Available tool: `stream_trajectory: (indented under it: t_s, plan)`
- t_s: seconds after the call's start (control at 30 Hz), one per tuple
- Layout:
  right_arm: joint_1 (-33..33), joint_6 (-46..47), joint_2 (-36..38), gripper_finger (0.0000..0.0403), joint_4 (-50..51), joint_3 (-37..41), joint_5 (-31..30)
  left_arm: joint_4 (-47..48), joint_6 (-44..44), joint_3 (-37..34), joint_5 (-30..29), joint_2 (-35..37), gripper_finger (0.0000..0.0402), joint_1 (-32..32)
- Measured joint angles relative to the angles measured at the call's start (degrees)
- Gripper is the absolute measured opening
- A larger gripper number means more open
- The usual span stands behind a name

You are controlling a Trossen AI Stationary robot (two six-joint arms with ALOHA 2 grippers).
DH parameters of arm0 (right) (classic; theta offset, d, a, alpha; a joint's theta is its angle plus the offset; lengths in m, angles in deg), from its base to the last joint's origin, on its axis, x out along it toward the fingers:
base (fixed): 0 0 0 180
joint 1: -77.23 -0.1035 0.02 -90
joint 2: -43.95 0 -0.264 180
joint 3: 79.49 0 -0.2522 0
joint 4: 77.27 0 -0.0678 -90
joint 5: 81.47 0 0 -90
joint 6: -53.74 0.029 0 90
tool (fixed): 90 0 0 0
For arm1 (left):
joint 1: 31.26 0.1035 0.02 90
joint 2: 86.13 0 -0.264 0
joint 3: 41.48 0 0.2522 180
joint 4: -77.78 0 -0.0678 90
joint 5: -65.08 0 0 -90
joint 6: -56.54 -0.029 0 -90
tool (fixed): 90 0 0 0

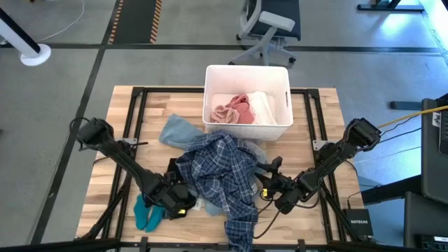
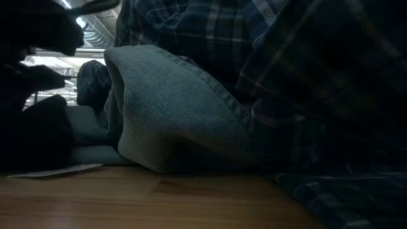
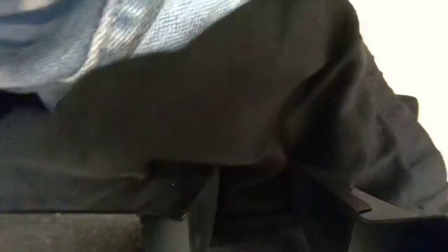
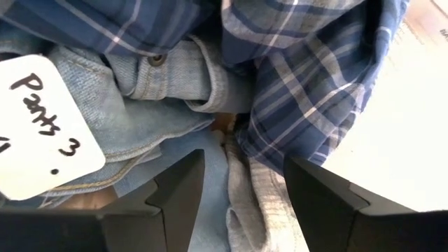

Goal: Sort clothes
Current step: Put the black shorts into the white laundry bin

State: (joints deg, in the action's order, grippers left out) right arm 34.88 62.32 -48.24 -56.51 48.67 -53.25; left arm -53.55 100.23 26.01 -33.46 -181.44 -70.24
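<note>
while the plaid shirt (image 1: 222,175) sprawls over the middle of the table (image 1: 329,119) and spills past its near edge, bare wood stays free along the left and right sides. the white bin (image 1: 246,77) at the far edge holds a pink garment (image 1: 233,110) and a white garment (image 1: 264,106). the left gripper (image 1: 183,199) is at the pile's left edge, fingers apart, black cloth (image 3: 231,105) just beneath and between them. the right gripper (image 1: 268,187), fingers spread, faces denim pants (image 4: 133,119) bearing a tag (image 4: 42,126). teal cloth (image 1: 147,213) lies near the left gripper.
</note>
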Motion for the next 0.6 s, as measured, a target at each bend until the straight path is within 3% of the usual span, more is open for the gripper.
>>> stream_trajectory:
  t_s: [0.17,0.5,0.6]
  plan:
    - [0.0,0.0,0.0,0.0215,0.0,0.0,-0.2,0.1,-0.3,0.1,-0.1,-1.8,0.0145,0.0]
    - [0.0,0.0,0.0,0.0215,0.1,0.0,-0.3,0.2,-4.9,0.2,-1.7,-2.1,0.0013,0.5]
    - [0.0,0.0,0.0,0.0215,0.1,0.0,-0.3,0.4,-5.8,0.1,-2.6,-2.1,0.0012,0.6]
